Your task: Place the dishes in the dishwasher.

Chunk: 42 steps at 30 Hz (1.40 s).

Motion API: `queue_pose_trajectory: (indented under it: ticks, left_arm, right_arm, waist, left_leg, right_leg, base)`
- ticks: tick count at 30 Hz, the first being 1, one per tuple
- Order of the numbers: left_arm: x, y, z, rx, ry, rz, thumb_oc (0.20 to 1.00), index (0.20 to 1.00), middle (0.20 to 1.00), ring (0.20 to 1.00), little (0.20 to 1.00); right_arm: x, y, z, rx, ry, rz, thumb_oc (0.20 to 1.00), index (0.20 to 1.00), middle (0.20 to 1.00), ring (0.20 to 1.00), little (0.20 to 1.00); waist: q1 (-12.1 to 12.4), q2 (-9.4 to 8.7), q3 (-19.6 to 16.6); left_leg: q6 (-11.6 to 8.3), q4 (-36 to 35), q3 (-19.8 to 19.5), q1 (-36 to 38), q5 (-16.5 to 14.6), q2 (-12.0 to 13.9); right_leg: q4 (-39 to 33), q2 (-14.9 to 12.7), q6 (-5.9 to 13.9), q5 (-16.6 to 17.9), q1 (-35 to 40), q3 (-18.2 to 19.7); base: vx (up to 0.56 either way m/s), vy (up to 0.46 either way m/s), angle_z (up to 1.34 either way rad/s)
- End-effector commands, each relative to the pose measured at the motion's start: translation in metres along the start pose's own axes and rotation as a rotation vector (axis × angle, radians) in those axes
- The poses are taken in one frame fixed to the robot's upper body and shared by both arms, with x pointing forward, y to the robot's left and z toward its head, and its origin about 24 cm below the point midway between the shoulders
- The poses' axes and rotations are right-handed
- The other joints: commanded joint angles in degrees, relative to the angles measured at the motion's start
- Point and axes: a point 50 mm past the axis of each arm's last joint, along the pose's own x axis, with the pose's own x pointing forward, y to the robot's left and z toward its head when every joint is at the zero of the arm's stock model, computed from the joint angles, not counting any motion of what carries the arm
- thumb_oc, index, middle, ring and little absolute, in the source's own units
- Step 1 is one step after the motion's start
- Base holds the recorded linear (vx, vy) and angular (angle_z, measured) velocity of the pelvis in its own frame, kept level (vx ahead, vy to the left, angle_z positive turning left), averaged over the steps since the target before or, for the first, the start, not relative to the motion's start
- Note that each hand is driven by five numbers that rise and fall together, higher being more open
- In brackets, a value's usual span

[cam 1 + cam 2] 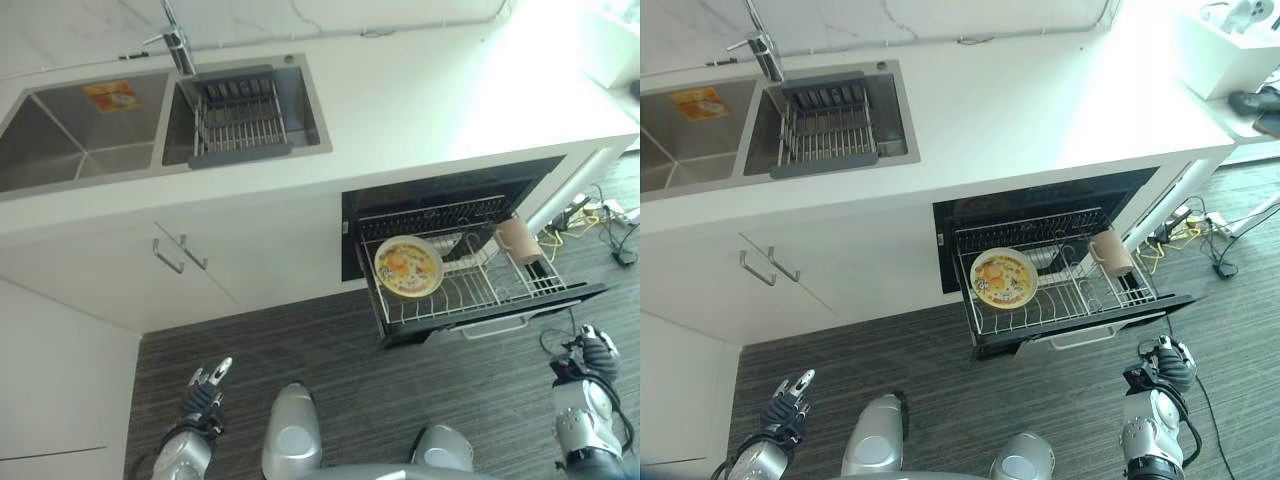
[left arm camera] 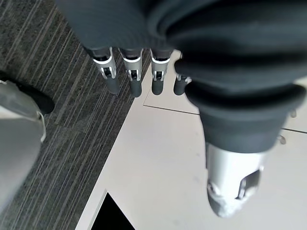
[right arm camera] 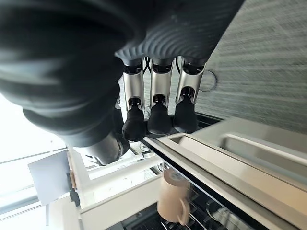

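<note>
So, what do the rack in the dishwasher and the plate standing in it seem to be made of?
The rack looks like thin metal wire, pale and shiny, seen as a grid of fine bars. The plate looks like glazed ceramic or maybe plastic: smooth yellow face with a printed picture; I cannot tell which.

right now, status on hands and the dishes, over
Left hand and right hand low over the floor, left fingers straight, right fingers curled, holding nothing. Round yellow patterned plate and beige mug in the pulled-out wire dishwasher rack. Nothing blocking.

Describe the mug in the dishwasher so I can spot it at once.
Under the white counter, the dishwasher's wire rack is pulled out. The mug lies on its side at the rack's right edge, pinkish-beige with a handle, unlike the round yellow patterned plate at the left.
</note>
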Motion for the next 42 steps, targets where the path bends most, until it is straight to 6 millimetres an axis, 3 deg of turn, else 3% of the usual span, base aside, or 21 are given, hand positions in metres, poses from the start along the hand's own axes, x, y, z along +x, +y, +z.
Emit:
queue_pose_trajectory:
  ticks: [1,9,12,18,28,42]
  left_arm:
    - [-0.001,0.001,0.016,0.015,-0.091,-0.007,1.000,1.000,1.000,1.000,1.000]
    - [0.004,-0.008,0.014,0.020,-0.094,-0.033,1.000,1.000,1.000,1.000,1.000]
    - [0.006,-0.009,0.016,0.025,-0.094,-0.036,1.000,1.000,1.000,1.000,1.000]
    - [0.009,-0.013,0.021,0.045,-0.096,-0.046,1.000,1.000,1.000,1.000,1.000]
    - [0.016,-0.026,0.028,0.066,-0.103,-0.089,1.000,1.000,1.000,1.000,1.000]
    - [0.020,-0.047,0.049,0.082,-0.139,-0.181,1.000,1.000,1.000,1.000,1.000]
  right_arm:
    - [0.007,0.005,0.027,0.119,-0.101,0.041,0.200,0.200,0.200,0.200,0.200]
    - [0.012,0.011,0.007,0.407,0.047,0.022,0.200,0.200,0.200,0.200,0.200]
    - [0.015,0.005,0.000,0.475,0.079,-0.035,0.200,0.200,0.200,0.200,0.200]
    - [0.021,-0.006,-0.010,0.427,0.156,-0.085,0.200,0.200,0.200,0.200,0.200]
    - [0.029,0.001,-0.027,0.486,0.319,-0.073,0.200,0.200,0.200,0.200,0.200]
    - [0.053,0.052,0.016,0.440,0.371,0.094,0.200,0.200,0.200,0.200,0.200]
  waist:
    - [0.9,-0.78,-1.7]
    - [1.1,-0.46,-1.9]
    - [1.2,-0.28,-2.2]
    - [1.8,-0.16,-2.4]
    - [3.4,1.52,-1.9]
    - [5.0,4.82,0.6]
  left_leg:
    - [-2.11,-0.2,-0.7,2.3,2.1,6.3]
    - [-2.57,3.4,-1.6,-0.8,0.7,6.8]
    - [-2.62,2.8,-1.6,-0.8,0.8,6.7]
    - [-2.68,2.6,-2.2,-1.2,0.7,6.2]
    - [-3.15,3.5,-3.5,-3.9,0.6,5.5]
    - [-3.86,3.8,-5.4,-9.6,1.8,4.0]
  right_leg:
    - [0.0,-1.1,-1.74,5.1,-0.4,0.3]
    - [6.2,-4.0,-0.84,4.9,-7.0,2.1]
    - [6.4,-4.6,-0.39,5.6,-8.2,2.4]
    - [6.8,-5.1,0.12,6.4,-9.8,2.8]
    - [9.1,-6.4,0.64,6.3,-13.6,3.5]
    - [11.2,-7.4,1.31,5.8,-20.1,5.7]
  base:
    - [-0.03,0.037,0.07]
    - [-0.03,0.020,0.02]
    - [0.00,0.000,0.00]
    - [0.00,0.002,0.01]
    - [-0.02,-0.005,0.02]
    - [-0.03,0.001,0.05]
